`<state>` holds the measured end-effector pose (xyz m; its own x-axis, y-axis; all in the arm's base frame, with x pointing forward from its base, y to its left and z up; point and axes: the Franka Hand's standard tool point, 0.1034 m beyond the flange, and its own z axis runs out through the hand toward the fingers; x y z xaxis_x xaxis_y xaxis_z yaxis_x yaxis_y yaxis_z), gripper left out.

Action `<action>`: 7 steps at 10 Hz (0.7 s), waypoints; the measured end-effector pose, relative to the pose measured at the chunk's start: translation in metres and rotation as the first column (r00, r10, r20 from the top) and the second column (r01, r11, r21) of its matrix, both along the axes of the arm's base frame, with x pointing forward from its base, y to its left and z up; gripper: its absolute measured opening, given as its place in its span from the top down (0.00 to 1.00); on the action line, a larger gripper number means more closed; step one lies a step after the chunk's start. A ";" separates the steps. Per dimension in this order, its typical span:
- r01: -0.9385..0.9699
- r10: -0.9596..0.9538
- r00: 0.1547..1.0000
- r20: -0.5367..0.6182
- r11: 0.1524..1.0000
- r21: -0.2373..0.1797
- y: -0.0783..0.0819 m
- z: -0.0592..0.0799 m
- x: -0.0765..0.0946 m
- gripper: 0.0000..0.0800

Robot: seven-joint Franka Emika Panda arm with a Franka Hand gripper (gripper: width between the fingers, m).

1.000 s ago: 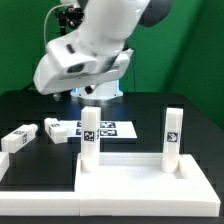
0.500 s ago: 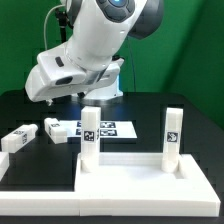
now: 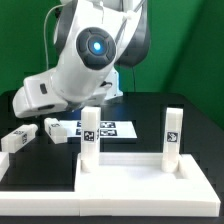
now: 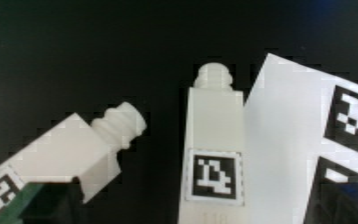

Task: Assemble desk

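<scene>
Biggest thing from where I'm standing is the arm (image 3: 85, 55), leaned way over toward 9 o'clock in the exterior view, so my guess is it's going for the spare parts on that side. The black tabletop (image 3: 190, 108) carries everything.

The desk top (image 3: 140, 182) sits at 6 o'clock, rim up, presumably flipped so legs can go in from above. The marker board (image 3: 108, 128) lies flat just behind it.

One standing leg (image 3: 89, 135) is upright at the tray's 11 o'clock corner and a second standing leg (image 3: 171, 133) at 1 o'clock, so the far corners look done and the near ones look open.

The inner loose leg (image 3: 58, 128) lies beside the marker board, with the outer loose leg (image 3: 18, 139) further toward 9 o'clock. The wrist view looks right down on both: inner (image 4: 213, 140), outer (image 4: 78, 155), near each other but apart, threaded tips (image 4: 123, 118) pointing away from their tags.

End effector: it's spread
</scene>
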<state>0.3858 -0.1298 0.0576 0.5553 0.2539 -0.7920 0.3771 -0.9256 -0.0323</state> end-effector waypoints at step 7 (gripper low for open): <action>0.067 -0.067 0.997 -0.028 0.998 0.001 0.002 -0.010 -0.004 0.19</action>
<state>0.3814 -0.1275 0.0480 0.5487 0.2180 -0.8071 0.3127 -0.9488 -0.0437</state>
